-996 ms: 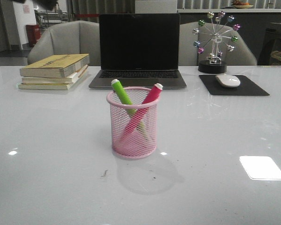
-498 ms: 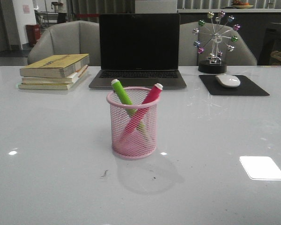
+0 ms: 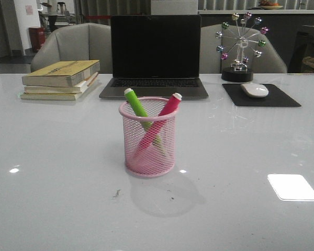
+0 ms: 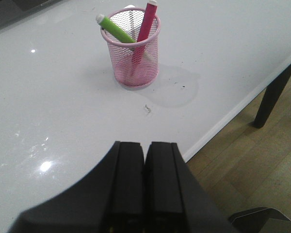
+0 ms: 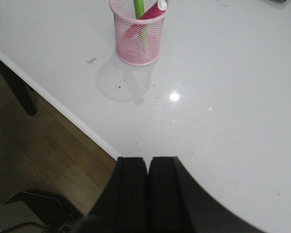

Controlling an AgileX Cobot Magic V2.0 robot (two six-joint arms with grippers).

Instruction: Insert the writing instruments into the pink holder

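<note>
Pink holder point(image 3: 147, 138) stands upright on the white surface point(image 3: 52, 157), in front of the laptop point(image 3: 154, 55). Lime green marker point(image 3: 137, 107) and magenta marker point(image 3: 165, 112) lean crossed inside it, white ends above the rim. Left end effector point(image 4: 145, 182) and right end effector point(image 5: 147, 187) are nearly closed, holding nothing, well apart from the holder.

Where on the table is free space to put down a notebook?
Bare table lies left of the pink holder, right of it, and in front toward the near edge. The back is crowded: books, laptop, mouse pad.
</note>
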